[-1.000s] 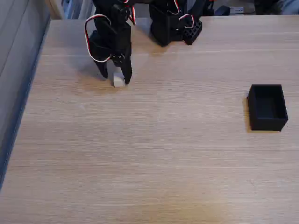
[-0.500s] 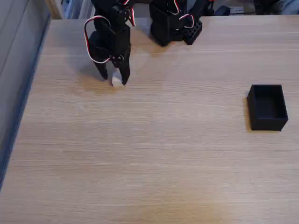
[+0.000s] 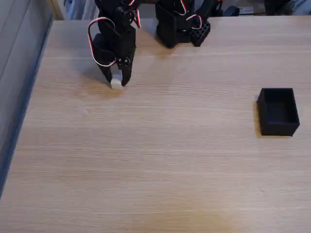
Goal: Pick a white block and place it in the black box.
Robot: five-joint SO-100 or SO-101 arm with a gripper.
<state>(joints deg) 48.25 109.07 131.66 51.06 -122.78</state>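
1. In the fixed view, the black arm (image 3: 116, 39) reaches down from the upper left of the frame, with red and white wires (image 3: 93, 36) looping along its left side.
2. The gripper (image 3: 116, 81) points down at the wooden table (image 3: 160, 165) in the upper left, its two dark fingers drawn narrow around the white block (image 3: 115, 83).
3. The white block sits pinched between the fingertips, with a finger pressed against each side; whether it rests on the table or is raised just off it cannot be told.
4. A faint shadow spreads on the wood to the left of the gripper.
5. The black box (image 3: 278, 112) stands at the right edge of the frame, about mid-height, open side up, well apart from the block and the gripper.
6. The arm's black base (image 3: 177, 24) sits at the top centre of the frame, at the far edge of the table.
7. A grey strip (image 3: 14, 97) runs down the left side of the frame beside the table edge.
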